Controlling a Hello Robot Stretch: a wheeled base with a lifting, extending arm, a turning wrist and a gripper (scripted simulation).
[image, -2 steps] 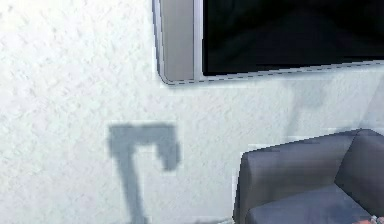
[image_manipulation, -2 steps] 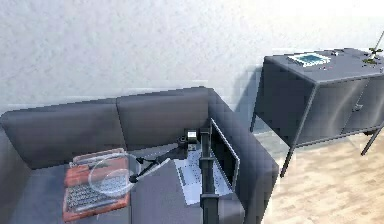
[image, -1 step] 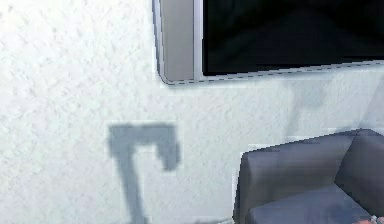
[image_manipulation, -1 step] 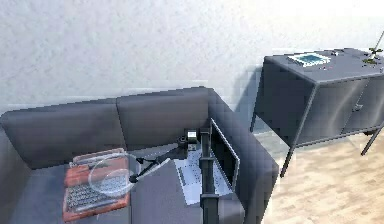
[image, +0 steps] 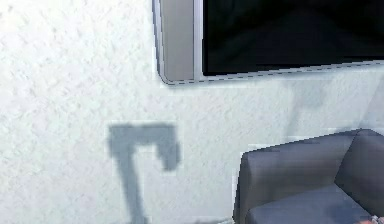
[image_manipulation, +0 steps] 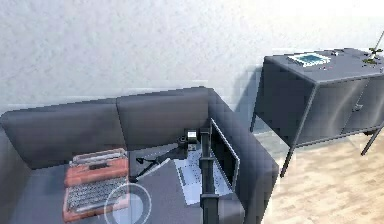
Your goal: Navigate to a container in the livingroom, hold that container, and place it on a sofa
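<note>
A dark grey sofa (image_manipulation: pixel 150 115) stands against the wall, and its arm and seat corner (image: pixel 310 185) show at the forward view's lower right. A pale, see-through round bowl-like thing (image_manipulation: pixel 128 203) lies on the seat cushion at the bottom edge, next to a red typewriter (image_manipulation: pixel 95 180). The dark arm bar (image_manipulation: pixel 208 185) rises over the seat. Left of its white marker squares is the gripper (image_manipulation: pixel 150 162), low above the cushion. The sofa seat lies behind it, so I cannot tell whether it holds anything.
An open laptop (image_manipulation: pixel 222 160) sits on the seat right of the arm bar. A dark sideboard (image_manipulation: pixel 320 95) carrying a flat item (image_manipulation: pixel 312 60) stands to the right on wood floor (image_manipulation: pixel 330 190). A large black screen (image: pixel 290 35) hangs on the white wall.
</note>
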